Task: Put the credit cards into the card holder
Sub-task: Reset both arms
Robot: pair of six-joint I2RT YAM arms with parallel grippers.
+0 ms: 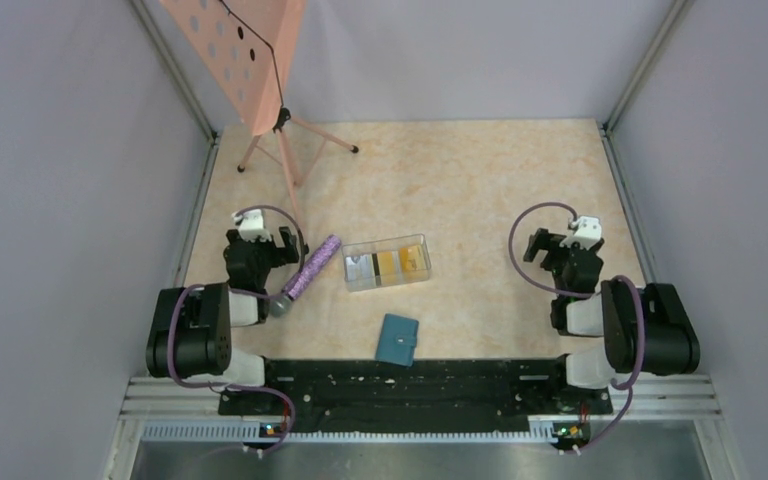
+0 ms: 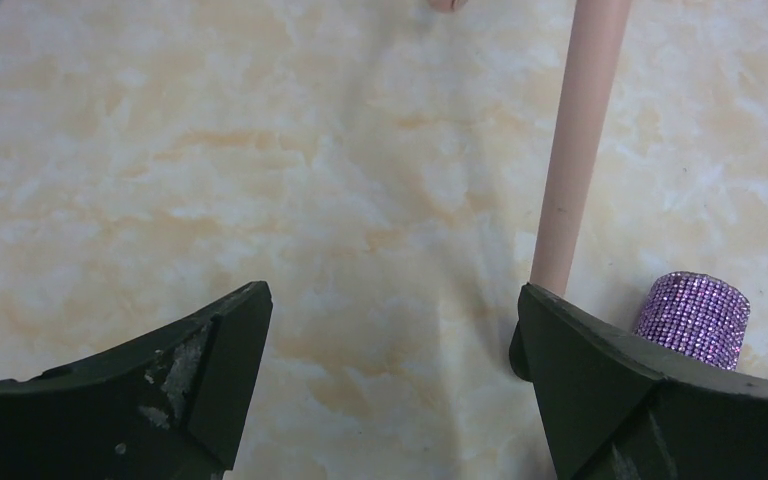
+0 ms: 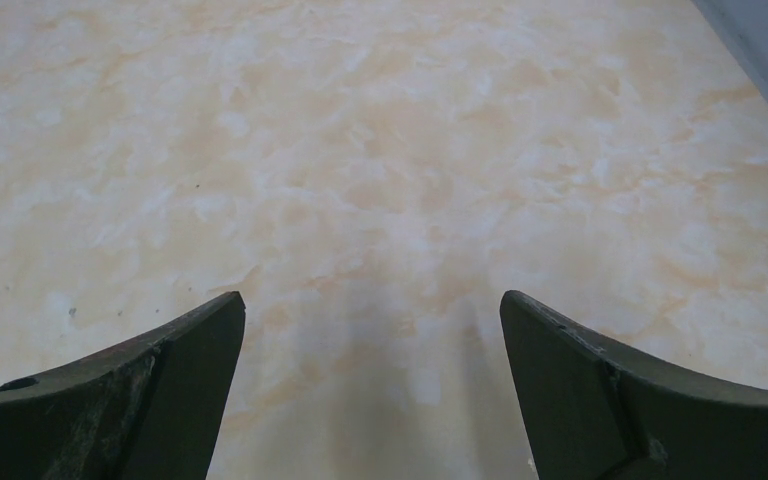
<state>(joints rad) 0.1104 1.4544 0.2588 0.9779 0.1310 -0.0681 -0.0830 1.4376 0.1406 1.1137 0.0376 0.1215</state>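
Left jaws spread, right jaws spread, credit cards (image 1: pixel 388 264) in clear box (image 1: pixel 349 282), card holder (image 1: pixel 397 339) closed

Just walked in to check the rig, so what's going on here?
Nothing is being handled yet. The left claw and right claw are both open and empty over bare table. The credit cards lie in a clear box mid-table, and the teal card holder lies closed nearer the arms. A purple glittery tube lies beside the left arm.

The marbled table (image 1: pixel 480 180) carries the card holder (image 1: pixel 398 339), clear box (image 1: pixel 388 263), purple tube (image 1: pixel 310 268) and pink stand (image 1: pixel 245 60).
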